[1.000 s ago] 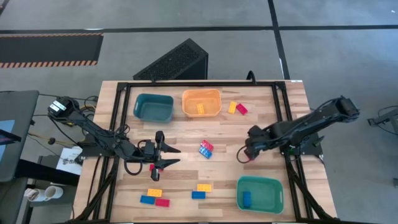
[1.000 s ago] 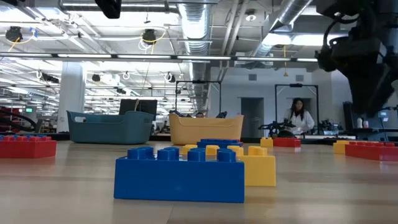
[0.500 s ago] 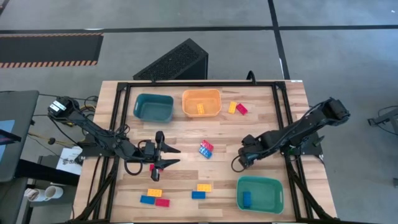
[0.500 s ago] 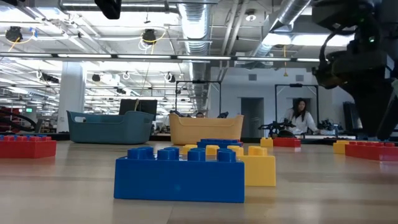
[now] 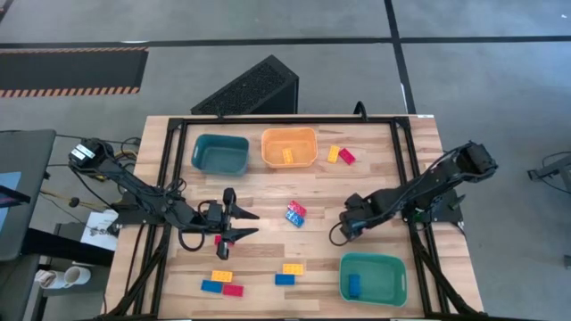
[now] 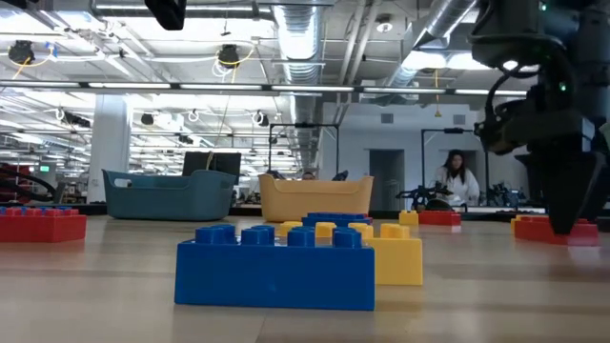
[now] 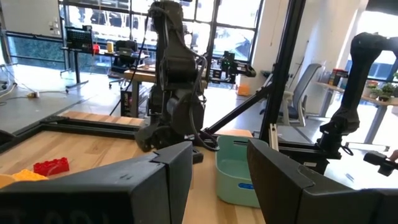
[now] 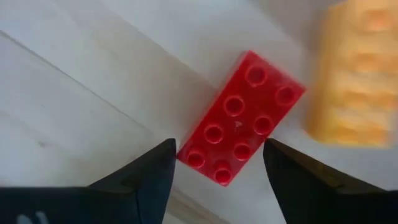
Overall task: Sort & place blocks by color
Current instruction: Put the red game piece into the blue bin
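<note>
Studded red block (image 8: 239, 118) between claw (image 8: 217, 165) fingers

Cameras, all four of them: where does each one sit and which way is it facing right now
High: overhead, straight down; both arms, right gripper.
Low: table height, level past a blue block; right arm.
Left wrist: past its fingers at the green bin, right arm.
Right wrist: down, fingers flanking a red block.
Shared: high and left wrist show the green bin.
</note>
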Controlling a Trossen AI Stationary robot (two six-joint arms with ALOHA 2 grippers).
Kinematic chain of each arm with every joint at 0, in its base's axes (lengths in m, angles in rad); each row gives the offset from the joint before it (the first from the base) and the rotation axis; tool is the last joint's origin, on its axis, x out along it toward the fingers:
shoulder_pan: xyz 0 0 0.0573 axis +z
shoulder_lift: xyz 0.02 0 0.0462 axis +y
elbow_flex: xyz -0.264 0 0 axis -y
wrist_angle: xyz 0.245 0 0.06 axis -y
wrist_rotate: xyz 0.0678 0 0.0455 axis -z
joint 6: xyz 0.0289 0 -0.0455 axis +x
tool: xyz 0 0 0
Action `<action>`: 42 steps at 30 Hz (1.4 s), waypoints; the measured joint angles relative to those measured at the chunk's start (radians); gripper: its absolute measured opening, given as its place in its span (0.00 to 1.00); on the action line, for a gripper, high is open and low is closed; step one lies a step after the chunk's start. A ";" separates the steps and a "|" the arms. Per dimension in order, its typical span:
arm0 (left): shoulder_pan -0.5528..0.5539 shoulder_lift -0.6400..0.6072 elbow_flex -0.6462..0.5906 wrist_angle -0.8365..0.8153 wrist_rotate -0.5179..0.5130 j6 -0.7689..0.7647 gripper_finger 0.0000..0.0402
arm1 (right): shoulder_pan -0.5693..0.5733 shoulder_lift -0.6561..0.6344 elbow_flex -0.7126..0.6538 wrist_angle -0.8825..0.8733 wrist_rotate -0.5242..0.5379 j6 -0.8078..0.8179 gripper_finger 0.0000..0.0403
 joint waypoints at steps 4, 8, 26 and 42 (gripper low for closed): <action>0.000 0.000 0.000 0.000 0.000 0.000 0.35 | 0.000 -0.011 -0.056 0.072 0.001 0.026 0.59; 0.000 0.000 0.000 0.001 0.000 0.000 0.35 | 0.001 -0.011 -0.072 0.092 0.017 0.029 0.50; 0.001 0.000 0.000 0.021 -0.069 0.016 0.35 | 0.039 -0.217 -0.028 0.523 0.330 -0.368 0.34; 0.258 0.183 0.075 0.084 0.202 -0.227 0.69 | 0.048 -0.005 -0.027 1.337 0.403 -0.951 0.33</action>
